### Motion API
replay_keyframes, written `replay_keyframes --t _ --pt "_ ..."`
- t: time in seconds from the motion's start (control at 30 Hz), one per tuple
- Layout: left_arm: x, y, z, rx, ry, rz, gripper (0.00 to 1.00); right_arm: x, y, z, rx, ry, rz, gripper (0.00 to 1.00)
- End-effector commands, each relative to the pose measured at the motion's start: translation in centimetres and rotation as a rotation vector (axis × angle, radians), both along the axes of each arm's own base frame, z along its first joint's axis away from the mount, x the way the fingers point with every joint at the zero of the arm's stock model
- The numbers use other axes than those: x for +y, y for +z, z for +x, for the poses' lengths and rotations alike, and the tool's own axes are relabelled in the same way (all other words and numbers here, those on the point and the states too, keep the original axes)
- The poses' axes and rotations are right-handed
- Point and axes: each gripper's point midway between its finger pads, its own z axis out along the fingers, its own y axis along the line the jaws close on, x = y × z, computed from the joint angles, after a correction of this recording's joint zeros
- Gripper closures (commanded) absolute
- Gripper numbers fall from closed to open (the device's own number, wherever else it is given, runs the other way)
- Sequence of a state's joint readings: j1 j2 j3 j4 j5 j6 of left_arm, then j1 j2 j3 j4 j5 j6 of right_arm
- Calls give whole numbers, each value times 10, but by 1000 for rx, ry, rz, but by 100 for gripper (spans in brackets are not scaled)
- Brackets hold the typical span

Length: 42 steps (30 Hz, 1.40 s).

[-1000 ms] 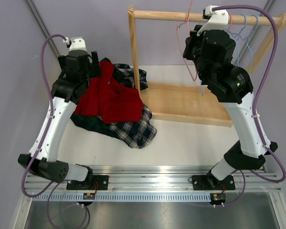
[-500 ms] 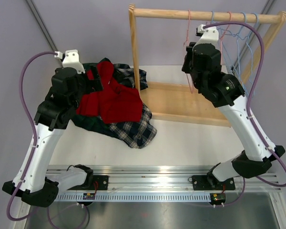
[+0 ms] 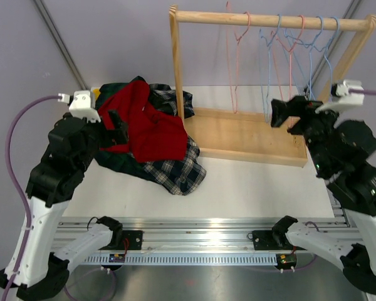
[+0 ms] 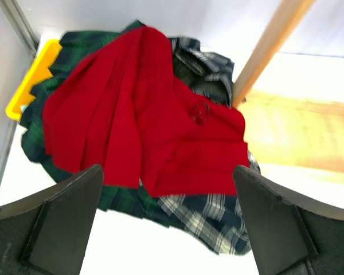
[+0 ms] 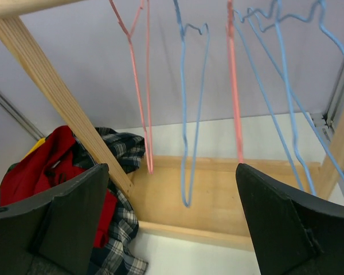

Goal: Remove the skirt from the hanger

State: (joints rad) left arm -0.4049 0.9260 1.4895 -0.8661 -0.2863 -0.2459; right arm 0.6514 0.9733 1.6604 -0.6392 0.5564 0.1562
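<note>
A red skirt lies crumpled on top of a heap of plaid skirts at the left of the table, also seen in the left wrist view. Several bare wire hangers hang from the wooden rack's rail; the leftmost is a pink hanger, with a blue hanger beside it. My left gripper hovers open over the heap's near left side, holding nothing. My right gripper stands open in front of the rack's right part, facing the hangers and apart from them.
The wooden rack has a flat base, a left post next to the heap and a slanted right post. A yellow object peeks out under the heap's far left. Grey walls close the back and sides.
My right gripper has opened and drawn back from the rail, down and to the right, leaving the pink hanger hanging. My left arm has pulled back toward the near edge, still open.
</note>
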Motion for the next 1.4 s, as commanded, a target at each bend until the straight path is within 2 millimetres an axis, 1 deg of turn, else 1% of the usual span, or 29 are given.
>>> replay_keyframes --t 0.0,0.03,0.07,0.1,0.13,0.17,0.2,0.23,0.27,0.3,0.33,0.37,0.43,0.5,0.53,0.7,1.17,1.27,1.3,1.37 --pt "-10 -20 -24 7 -92 -48 1 -21 -6 -31 -79 21 15 0" --pt "-11 -18 -42 -38 -136 -83 1 -36 -19 -49 -96 11 37 1" --pt "-16 -34 -41 -34 -151 -98 1 -43 -26 -57 -103 4 65 0" --pt "-17 -40 -46 -45 -165 -114 1 -50 -34 -66 -107 -1 84 1" --pt "-19 -44 -51 -54 -186 -130 1 -66 -49 -81 -123 -21 111 1" --pt "-17 -40 -60 -96 -190 -157 1 -72 -58 -88 -124 -29 136 1" --pt "-18 -58 -60 -69 -191 -152 1 -80 -65 -95 -128 -44 159 1" --pt "-16 -63 -62 -69 -183 -155 1 -93 -76 -107 -142 -71 191 1" --pt "-12 -65 -66 -85 -173 -165 1 -99 -83 -112 -141 -80 214 1" --pt "-11 -78 -66 -67 -166 -158 1 -103 -88 -116 -143 -87 224 1" --pt "-8 -83 -66 -66 -150 -155 1 -110 -93 -124 -155 -92 239 1" --pt "-6 -87 -66 -68 -142 -149 1 -112 -98 -126 -148 -96 234 1" --pt "-1 -100 -66 -59 -116 -135 1 -117 -103 -128 -140 -113 231 0" --pt "4 -107 -68 -60 -95 -131 1 -116 -109 -126 -113 -117 207 1" --pt "6 -114 -67 -49 -80 -125 1 -113 -111 -124 -102 -113 192 0" --pt "18 -113 -70 -71 -25 -120 1 -109 -121 -117 -58 -120 144 1" --pt "12 -124 -63 0 -35 -103 1 -100 -132 -108 -39 -102 93 1" --pt "18 -123 -61 13 1 -92 1 -99 -134 -108 -35 -98 88 1" --pt "23 -123 -59 22 39 -79 1 -98 -134 -107 -35 -95 86 1" --pt "29 -122 -59 39 74 -70 1 -95 -134 -105 -36 -83 76 1"
